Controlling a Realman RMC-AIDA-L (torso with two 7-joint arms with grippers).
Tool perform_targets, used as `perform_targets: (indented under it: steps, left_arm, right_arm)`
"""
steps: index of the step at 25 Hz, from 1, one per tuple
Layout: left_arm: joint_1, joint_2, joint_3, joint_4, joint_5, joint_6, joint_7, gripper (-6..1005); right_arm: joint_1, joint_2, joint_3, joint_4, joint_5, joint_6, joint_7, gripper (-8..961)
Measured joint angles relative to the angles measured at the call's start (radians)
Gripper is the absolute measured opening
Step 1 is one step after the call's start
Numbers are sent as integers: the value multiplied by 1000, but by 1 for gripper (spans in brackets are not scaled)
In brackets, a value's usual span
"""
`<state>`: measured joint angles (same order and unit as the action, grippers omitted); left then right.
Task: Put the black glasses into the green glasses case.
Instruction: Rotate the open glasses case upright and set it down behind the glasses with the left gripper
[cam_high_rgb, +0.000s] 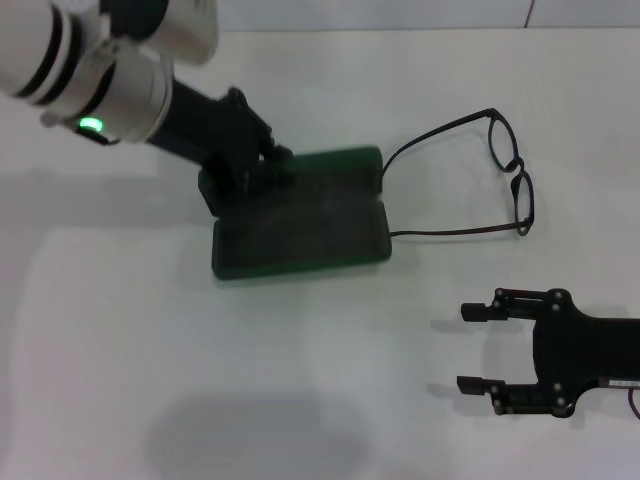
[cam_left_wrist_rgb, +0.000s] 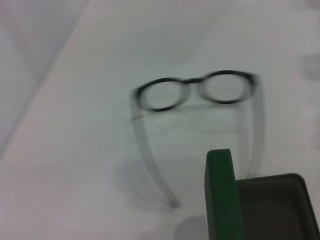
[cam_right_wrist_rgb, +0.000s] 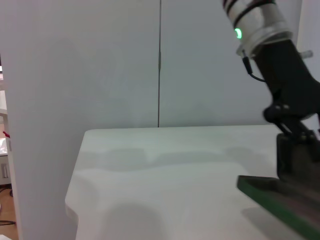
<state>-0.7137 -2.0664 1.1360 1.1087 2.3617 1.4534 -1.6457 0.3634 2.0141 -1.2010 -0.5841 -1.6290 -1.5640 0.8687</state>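
Note:
The green glasses case is held open above the table, left of centre, its dark lining facing up. My left gripper is at the left end of the raised lid, shut on it. The left wrist view shows the lid's green edge beside the lined tray. The black glasses rest unfolded on the table to the right of the case, their temple arms reaching toward it; they also appear in the left wrist view. My right gripper hovers open at the front right, below the glasses, holding nothing.
The white table stretches around the case, and its edge shows in the right wrist view. A pale wall stands behind it. The left arm leans over the case's green edge.

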Motion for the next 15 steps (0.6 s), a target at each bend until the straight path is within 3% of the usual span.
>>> perform_targets:
  steps: [4, 15]
  left_arm:
    - [70, -23, 4, 68, -19, 32, 123, 195]
    - [105, -24, 47, 39, -17, -88, 235, 194]
  right_arm:
    - [-1, 0, 1, 4, 0, 0, 0, 704]
    - [0, 0, -2, 15, 3, 1, 0, 704]
